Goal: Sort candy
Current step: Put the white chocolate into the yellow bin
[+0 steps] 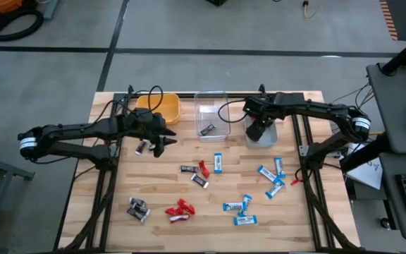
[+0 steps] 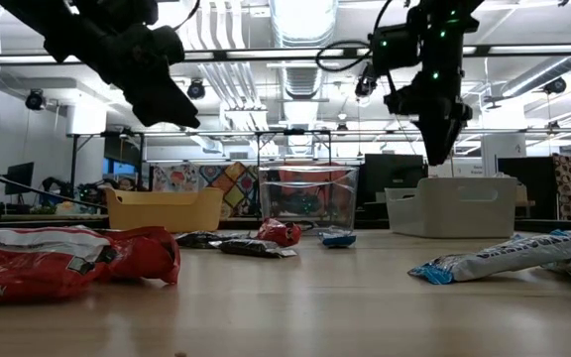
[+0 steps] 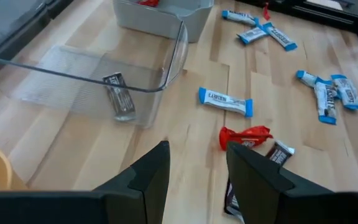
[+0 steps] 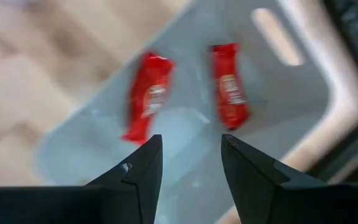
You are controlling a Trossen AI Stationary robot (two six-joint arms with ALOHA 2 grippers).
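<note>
- Your right gripper (image 1: 256,132) hangs over the grey bin (image 1: 268,141) with its fingers apart and nothing between them. Two red candies (image 4: 148,99) lie on the bin floor beneath. I judge the drop-off step for a red piece to be finishing.
- Your left gripper (image 1: 162,137) hovers above the table near the yellow bin (image 1: 169,106), fingers apart, empty.
- One dark brown candy (image 3: 119,94) sits in the clear bin (image 3: 173,56). I see nothing in the yellow bin.
- Unsorted stock: blue-and-white candies (image 1: 270,176) lie scattered at the right side and front of the table, a red cluster (image 1: 180,209) near the front edge, and brown pieces (image 1: 139,209) at front left and centre.
- Next move, in my judgement: lift the right arm clear of the bin and pick from the nearby blue-and-white group. Align the open fingers across a wrapper, since several lie touching.
- Only the right wrist view fully shows the grey bin's contents; the high view has the arm covering them.
- The low view confirms both grippers stand well above the tabletop.
</note>
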